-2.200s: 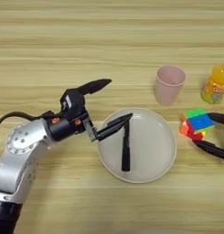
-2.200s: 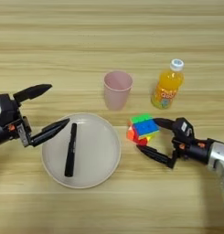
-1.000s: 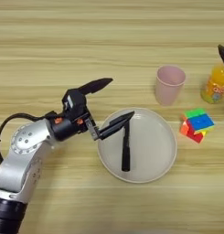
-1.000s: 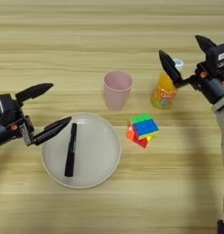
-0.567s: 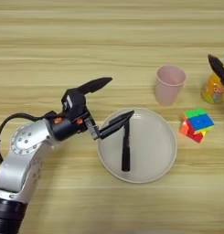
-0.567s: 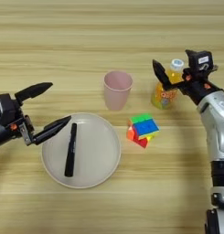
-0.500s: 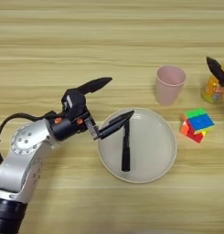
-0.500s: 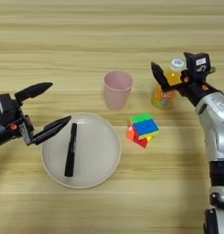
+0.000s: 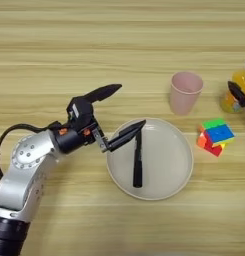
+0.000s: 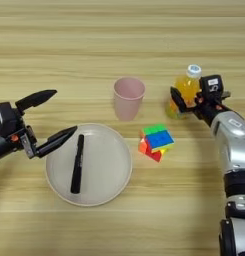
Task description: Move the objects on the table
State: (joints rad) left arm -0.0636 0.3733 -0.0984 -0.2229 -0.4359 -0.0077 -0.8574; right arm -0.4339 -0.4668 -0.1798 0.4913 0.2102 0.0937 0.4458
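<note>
closing on the orange-juice bottle (image 10: pixel 185 95), right tool (image 10: pixel 190 102); left tool (image 9: pixel 119 114) wide over plate (image 9: pixel 176 160).

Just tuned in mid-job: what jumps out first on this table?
The right gripper is at the orange-juice bottle at far right, one finger across its front, beside the pink cup. The left gripper hangs wide open over the left rim of the cream plate, which holds a black pen. The puzzle cube lies between.
</note>
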